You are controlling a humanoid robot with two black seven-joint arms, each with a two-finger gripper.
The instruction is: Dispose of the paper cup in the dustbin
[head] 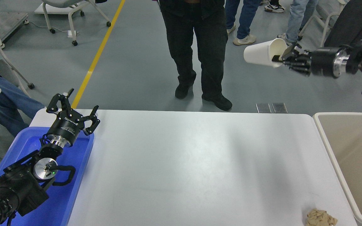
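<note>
My right gripper (281, 58) is shut on the rim of the white paper cup (261, 53) and holds it on its side, high above the table's far right edge, with its base pointing left. The beige dustbin (325, 131) stands at the table's right end, below and to the right of the cup. My left gripper (74, 108) is open and empty, parked over the blue tray at the lower left.
A blue plastic tray (80, 175) lies under the left arm. A crumpled tan paper wad (321, 217) sits near the table's front right corner. A person in black trousers (196, 47) stands at the far side; others stand behind and sit at the left.
</note>
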